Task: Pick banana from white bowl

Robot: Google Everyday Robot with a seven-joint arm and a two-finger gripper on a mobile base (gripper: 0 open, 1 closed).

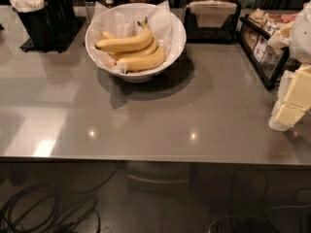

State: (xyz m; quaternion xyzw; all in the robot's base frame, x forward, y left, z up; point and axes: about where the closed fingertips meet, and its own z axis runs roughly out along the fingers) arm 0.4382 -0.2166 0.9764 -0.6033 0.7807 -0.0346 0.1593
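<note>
The white bowl stands at the back middle of the grey counter, lined with crinkled white paper. The banana lies on top of the pile in it, long and gently curved, with its dark-tipped stem turned up at the right end. Plumper yellow bananas lie under and in front of it. My gripper, white with pale yellow parts, is at the right edge of the view above the counter. It is far to the right of the bowl and holds nothing that I can see.
A black cutlery holder stands at the back left. A napkin dispenser is behind the bowl to the right. A black rack of packets is at the back right. The counter's front edge runs across, with cables below.
</note>
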